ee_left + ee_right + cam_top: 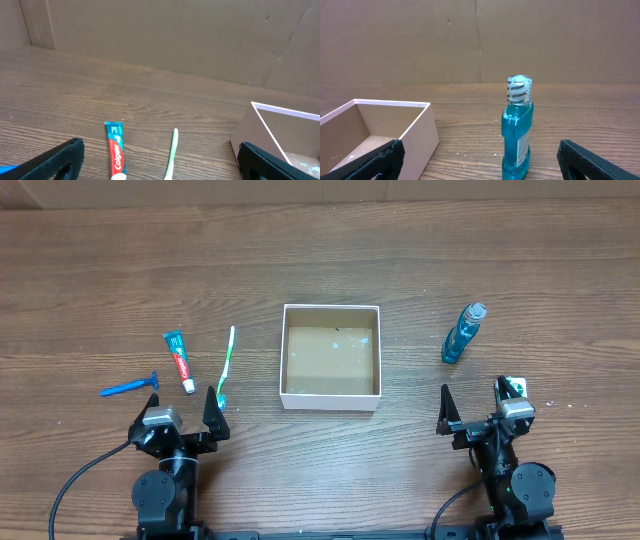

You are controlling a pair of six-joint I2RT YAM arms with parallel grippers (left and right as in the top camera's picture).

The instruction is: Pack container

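Observation:
The container, a small square white box with a brown inside, sits empty at the table's middle; it also shows in the left wrist view and the right wrist view. Left of it lie a green toothbrush, a Colgate toothpaste tube and a blue razor. A blue mouthwash bottle stands upright to the right. My left gripper is open, just short of the toothpaste and toothbrush. My right gripper is open, short of the bottle.
The wooden table stretches behind the items. A brown cardboard wall stands at the table's far edge.

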